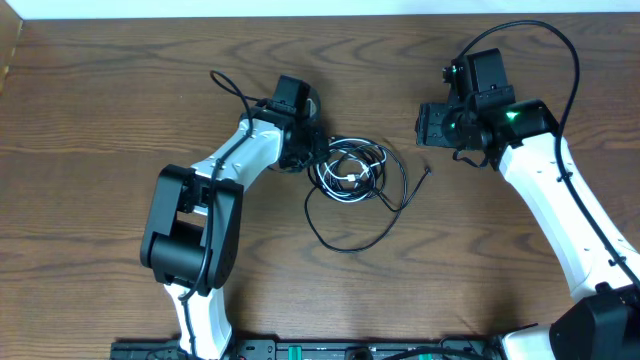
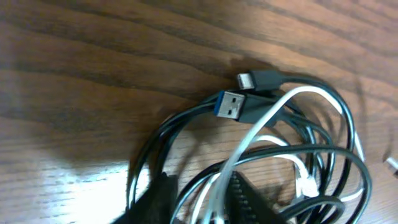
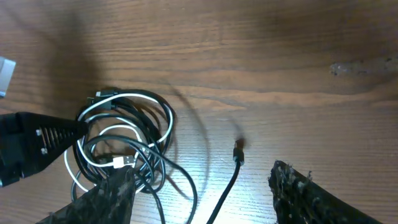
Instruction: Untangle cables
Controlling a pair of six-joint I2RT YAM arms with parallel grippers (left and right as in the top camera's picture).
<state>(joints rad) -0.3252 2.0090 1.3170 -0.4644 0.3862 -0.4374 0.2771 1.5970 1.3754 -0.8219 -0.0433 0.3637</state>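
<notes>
Left end effector (image 2: 202,202) astride strands of the light, limp tangle (image 1: 350,172) at desk (image 1: 100,100) centre, clamping undeterminable; right end effector (image 3: 205,196) spread, empty; loose plug tail of black cable (image 3: 227,180) likely cleanest hold, white cable (image 2: 292,93) coiled within.

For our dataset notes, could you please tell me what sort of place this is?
Likely a robotics lab workbench: a brown wood-grain tabletop, two white-and-black robot arms and tangled thin black and white cables.

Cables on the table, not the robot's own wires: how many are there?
3. Two black cables lie looped in the middle of the table, one plug end trailing right. The white cable is coiled among those loops. More could hide in the knot, though none shows.
</notes>
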